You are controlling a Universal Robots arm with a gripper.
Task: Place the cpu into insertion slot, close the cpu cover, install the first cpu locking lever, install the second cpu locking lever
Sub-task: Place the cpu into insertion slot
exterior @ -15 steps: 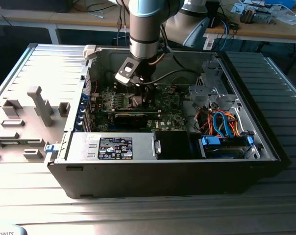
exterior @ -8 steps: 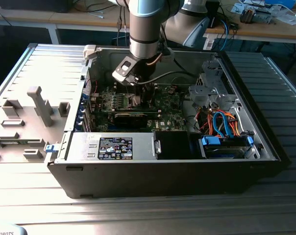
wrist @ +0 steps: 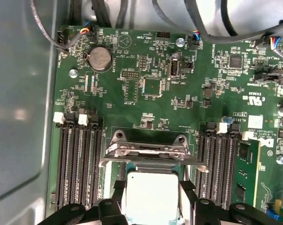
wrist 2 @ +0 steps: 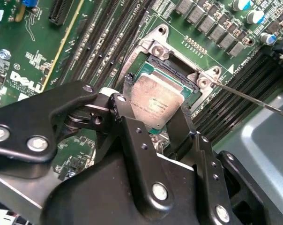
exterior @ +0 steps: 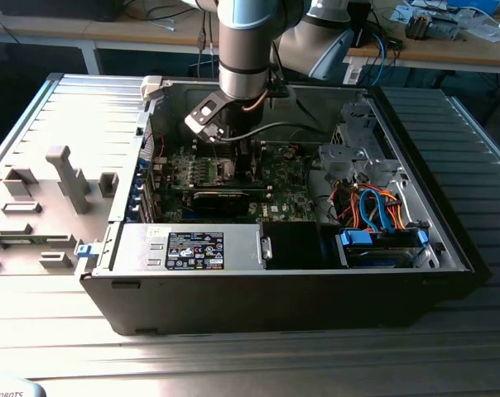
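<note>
My gripper is shut on the cpu, a flat silver-grey square held by its two opposite edges between the black fingers. The cpu sits low over the insertion slot, a dark socket with a silver rim in the green board; I cannot tell whether it rests in it. In the first wrist view the cpu lies just in front of the cpu cover, which stands raised on its hinge. A thin wire locking lever sticks out from the socket corner. In the exterior view the gripper reaches down inside the computer case.
Black memory slots flank the socket on both sides. A round coin battery and cable bundles lie past the socket. The grey case wall is close by. A drive cage with orange and blue cables fills the exterior view's right.
</note>
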